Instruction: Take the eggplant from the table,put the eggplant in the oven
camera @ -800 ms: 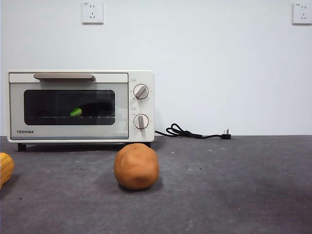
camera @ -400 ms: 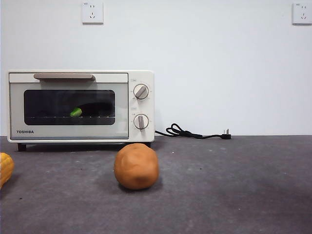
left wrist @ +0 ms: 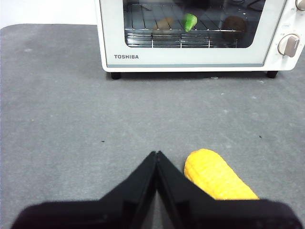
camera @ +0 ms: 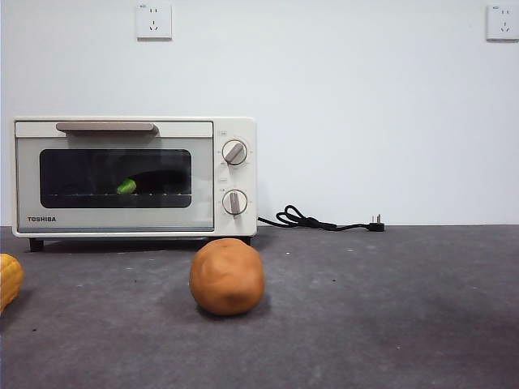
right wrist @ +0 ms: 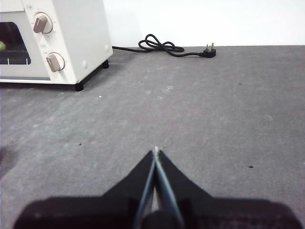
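the eggplant (camera: pixel 154 181) lies on the wire rack inside the oven (camera: pixel 134 177), green cap toward the left, behind the closed glass door, so the placing looks done. both arms wait clear of it: the left gripper (left wrist: pixel 156 155) is pressed shut on nothing, low over the desk (camera: pixel 389 308) beside the yellow ribbed vegetable (left wrist: pixel 217 175); the right gripper (right wrist: pixel 156 151) is likewise closed and empty, out right. the brown ball (camera: pixel 227 276) sits untouched in front of the oven.
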